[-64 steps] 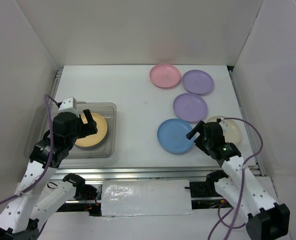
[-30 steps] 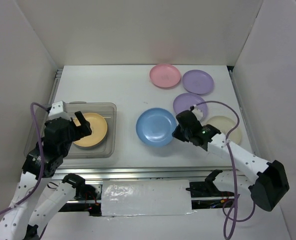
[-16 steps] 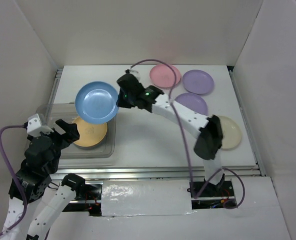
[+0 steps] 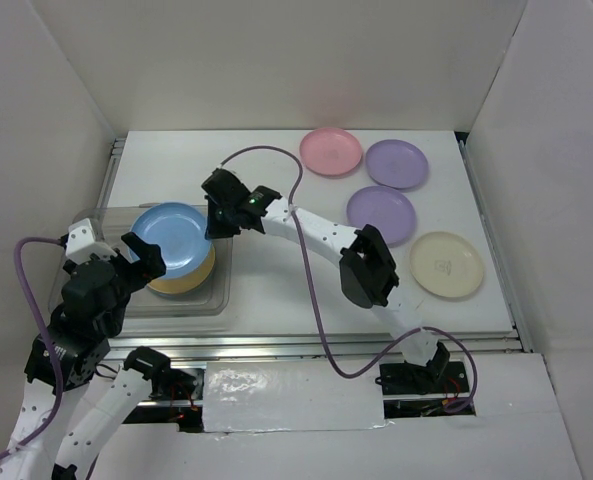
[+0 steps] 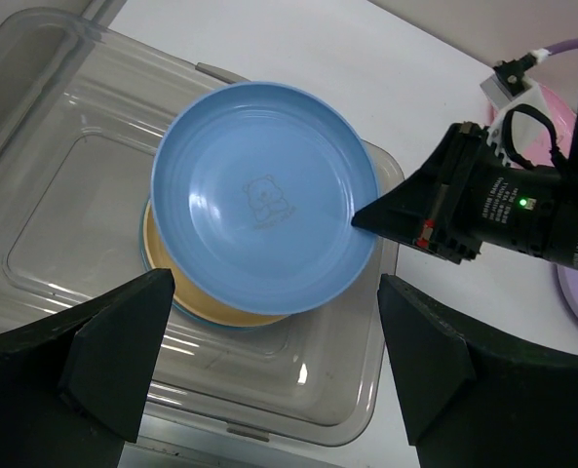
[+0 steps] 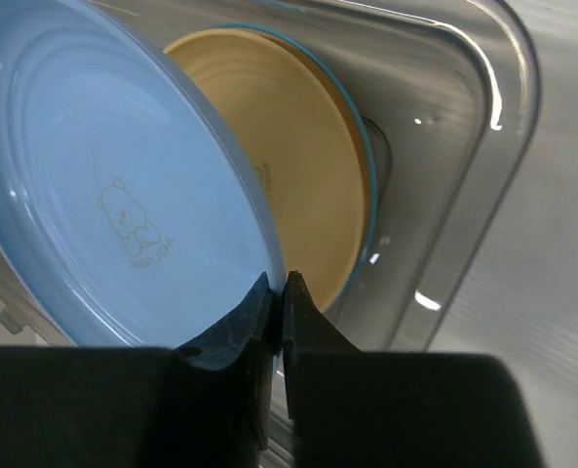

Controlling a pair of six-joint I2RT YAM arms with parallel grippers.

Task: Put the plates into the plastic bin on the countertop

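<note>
A blue plate (image 4: 171,236) hangs tilted over the plastic bin (image 4: 96,222), its rim pinched by my shut right gripper (image 4: 213,222). In the right wrist view the fingertips (image 6: 269,290) clamp the blue plate (image 6: 103,195) just above a yellow-orange plate (image 6: 289,166) lying in the bin (image 6: 444,146). My left gripper (image 5: 269,390) stands open over the bin's near side (image 5: 347,390), holding nothing, and looks down on the blue plate (image 5: 259,234). Pink (image 4: 331,151), two purple (image 4: 396,163) (image 4: 381,214) and cream (image 4: 446,263) plates lie on the countertop (image 4: 176,165).
The right arm (image 4: 321,230) stretches across the middle of the table, its purple cable (image 4: 266,150) looping above it. White walls close in the back and both sides. A metal rail (image 4: 306,345) runs along the front edge.
My right gripper has carried the blue plate from mid-table leftward and holds it over the yellow-orange plate in the bin. The left arm has drawn back a little toward the near left.
</note>
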